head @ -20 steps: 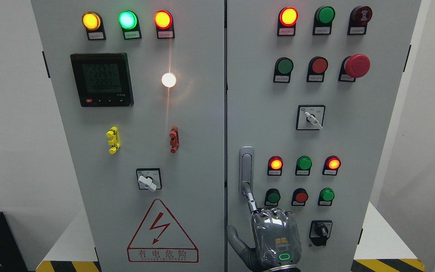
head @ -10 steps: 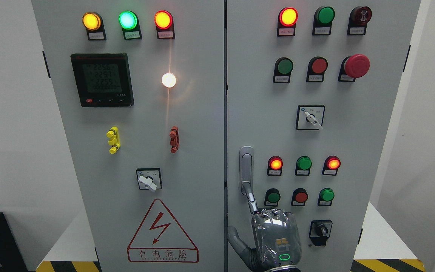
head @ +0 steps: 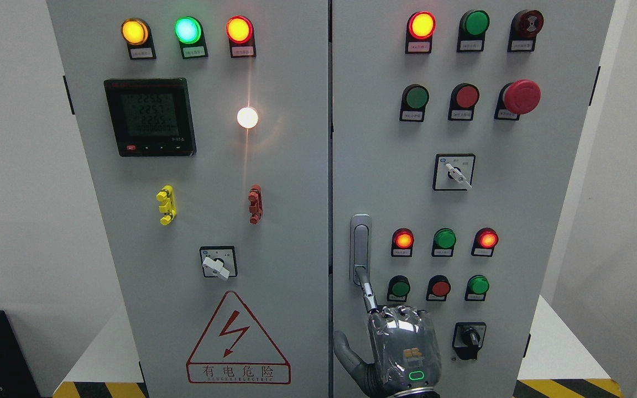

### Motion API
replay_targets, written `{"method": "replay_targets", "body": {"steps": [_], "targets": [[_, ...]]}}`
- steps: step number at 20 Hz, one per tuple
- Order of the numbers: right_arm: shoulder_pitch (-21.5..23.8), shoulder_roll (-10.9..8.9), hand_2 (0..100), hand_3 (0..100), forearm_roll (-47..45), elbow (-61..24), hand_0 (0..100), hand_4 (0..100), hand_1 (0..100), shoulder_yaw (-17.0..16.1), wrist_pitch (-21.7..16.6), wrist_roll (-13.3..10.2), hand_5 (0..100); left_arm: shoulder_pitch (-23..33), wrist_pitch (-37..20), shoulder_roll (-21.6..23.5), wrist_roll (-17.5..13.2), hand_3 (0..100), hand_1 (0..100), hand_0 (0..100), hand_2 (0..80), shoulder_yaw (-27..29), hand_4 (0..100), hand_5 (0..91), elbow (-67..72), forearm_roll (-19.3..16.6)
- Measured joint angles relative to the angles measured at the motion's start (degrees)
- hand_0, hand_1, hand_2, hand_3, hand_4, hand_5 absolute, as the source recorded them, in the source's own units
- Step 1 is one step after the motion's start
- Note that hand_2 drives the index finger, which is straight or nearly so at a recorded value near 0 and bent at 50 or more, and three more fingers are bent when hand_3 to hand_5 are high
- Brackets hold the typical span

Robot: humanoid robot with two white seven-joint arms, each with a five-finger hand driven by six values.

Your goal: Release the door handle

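The grey door handle (head: pixel 360 243) stands upright in its recess near the left edge of the cabinet's right door (head: pixel 545 221). My right hand (head: pixel 376 318) rises from the bottom edge just below it, its back towards the camera. Its index finger (head: pixel 367 292) is stretched up, and the tip touches the handle's lower end. The other fingers are curled into the palm and the thumb (head: pixel 345 345) sticks out to the left. Nothing is held in the hand. Both cabinet doors appear closed. The left arm is out of sight.
Lit lamps and push buttons (head: pixel 444 240) sit right of the handle, with a black rotary switch (head: pixel 469 337) beside my hand. A red mushroom stop button (head: pixel 521 97) juts out higher up. The left door (head: pixel 296 221) carries a meter (head: pixel 150 116), a selector switch (head: pixel 217 263) and a warning triangle (head: pixel 238 340).
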Motion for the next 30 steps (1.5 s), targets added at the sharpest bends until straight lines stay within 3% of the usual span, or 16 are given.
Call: {"method": "replay_targets", "body": {"steps": [30], "targets": [[0.39,0.09,6,100,0.04,1.12,33,100,29,0.16,0.00,0.33,100,0.00,0.00,0.00,0.00,0,56,12,0.0,0.00,0,0.0,0.00,-0.01]]}}
